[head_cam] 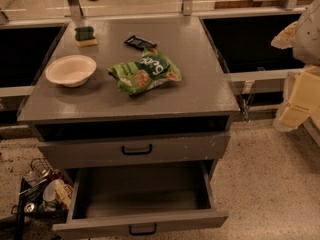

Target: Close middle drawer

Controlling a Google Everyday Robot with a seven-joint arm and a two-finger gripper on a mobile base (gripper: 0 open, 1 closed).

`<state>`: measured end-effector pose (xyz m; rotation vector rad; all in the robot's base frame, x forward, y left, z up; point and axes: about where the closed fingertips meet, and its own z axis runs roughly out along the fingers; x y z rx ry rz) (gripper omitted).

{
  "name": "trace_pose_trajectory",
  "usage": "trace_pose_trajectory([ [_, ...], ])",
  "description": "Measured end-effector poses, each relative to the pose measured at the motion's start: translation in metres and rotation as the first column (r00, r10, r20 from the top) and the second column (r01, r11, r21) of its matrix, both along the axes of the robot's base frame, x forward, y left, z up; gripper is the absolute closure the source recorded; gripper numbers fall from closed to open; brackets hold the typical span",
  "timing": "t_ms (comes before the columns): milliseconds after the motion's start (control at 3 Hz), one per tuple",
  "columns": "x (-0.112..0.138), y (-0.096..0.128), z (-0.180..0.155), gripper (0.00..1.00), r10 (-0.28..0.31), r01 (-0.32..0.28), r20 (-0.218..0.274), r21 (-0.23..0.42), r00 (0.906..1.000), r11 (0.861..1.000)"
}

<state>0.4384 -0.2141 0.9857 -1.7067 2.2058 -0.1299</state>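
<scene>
The middle drawer (145,191) is pulled far out of the grey cabinet at the bottom of the camera view. Its deep plain grey box is empty. Its low flat front (100,228) faces me, with a small black handle (142,229) at the centre. Above it, the taller white-flecked drawer front (190,148) with a bigger black handle (136,149) stands slightly out. My gripper (296,109) shows as pale cream parts of the arm at the right edge. It is higher than the cabinet top, well to the right of the drawer and touching nothing.
On the cabinet top (200,91) lie a white bowl (71,70), a green snack bag (145,71), a green-and-yellow sponge (86,35) and a black bar (140,42). A wire basket of clutter (40,189) stands on the floor at the left. Speckled floor (270,184) lies to the right.
</scene>
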Motion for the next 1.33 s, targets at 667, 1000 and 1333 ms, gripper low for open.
trace_pose_trajectory([
  [667, 0.0000, 0.0000, 0.0000, 0.09, 0.000, 0.000, 0.000, 0.000, 1.0000, 1.000],
  [1000, 0.0000, 0.0000, 0.0000, 0.32, 0.000, 0.000, 0.000, 0.000, 1.0000, 1.000],
  [1333, 0.0000, 0.0000, 0.0001, 0.63, 0.000, 0.000, 0.000, 0.000, 1.0000, 1.000],
])
